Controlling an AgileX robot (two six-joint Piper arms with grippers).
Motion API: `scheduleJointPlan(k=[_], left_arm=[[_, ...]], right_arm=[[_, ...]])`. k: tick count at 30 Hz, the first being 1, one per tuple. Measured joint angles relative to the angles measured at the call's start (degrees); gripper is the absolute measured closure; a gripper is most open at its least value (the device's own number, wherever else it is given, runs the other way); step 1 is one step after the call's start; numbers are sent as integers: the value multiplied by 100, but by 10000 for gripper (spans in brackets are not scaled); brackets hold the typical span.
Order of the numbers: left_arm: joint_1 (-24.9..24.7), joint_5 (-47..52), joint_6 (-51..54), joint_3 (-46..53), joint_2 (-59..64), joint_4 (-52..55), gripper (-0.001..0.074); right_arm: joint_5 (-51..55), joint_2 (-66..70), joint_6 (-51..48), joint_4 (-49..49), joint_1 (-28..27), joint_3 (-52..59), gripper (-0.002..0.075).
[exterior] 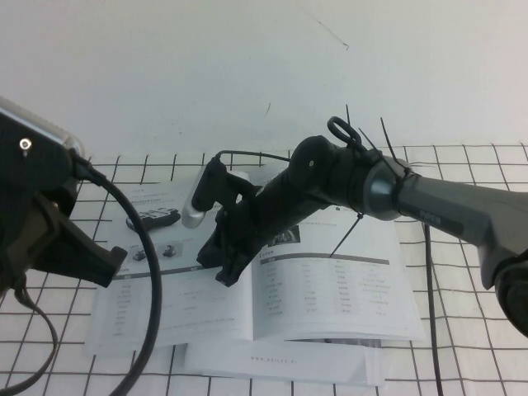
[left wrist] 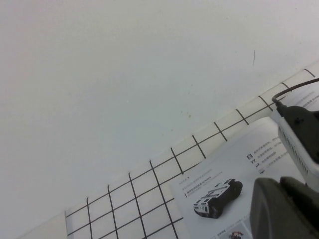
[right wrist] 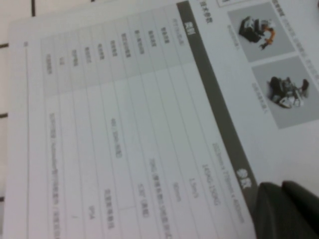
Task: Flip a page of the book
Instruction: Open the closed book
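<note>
From above, the book lies open and flat on the gridded counter, a loose white sheet poking out from under its near edge. The right gripper comes in low over the book's middle, its fingers pressed together with nothing between them, their tips down at the gutter on the inner edge of the page that carries the dark vehicle photo. The left gripper hangs just off the book's left edge, above the counter, fingers closed and empty, not touching the paper.

The left wrist camera shows the page with the black wheeled vehicle lying flat on the grid, the left gripper's dark fingers over the page's lower part.

The right wrist camera looks closely at the book's grey-banded table and two small photos; the right gripper's closed dark fingers sit right at that page's surface beside the band.
</note>
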Motion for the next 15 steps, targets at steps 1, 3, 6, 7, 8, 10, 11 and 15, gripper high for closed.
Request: scheduleJointPlan(k=[1,3,6,7,8,10,11,15], left_arm=[[0,33,0,0,0,-14,736],[0,92,0,0,0,-36,736],[0,135,0,0,-18,-96,736],[0,135,11,0,-40,-142,736],[0,135,65,0,-86,-235,736],[0,135,360,0,-191,-517,736],[0,150,632,0,-265,-748,736],[0,484,1819,0,-706,-1747,736]], right_arm=[[58,-32,41,-14,9,0,725],[155,-151,127,-100,9,11,725],[273,-506,287,-222,9,65,725],[305,-685,378,-269,-17,80,725],[353,-888,477,-320,-46,84,726],[429,-1317,758,-500,-132,84,725],[472,-1573,946,-660,-195,84,726],[644,-2519,1793,-1384,-556,84,726]])
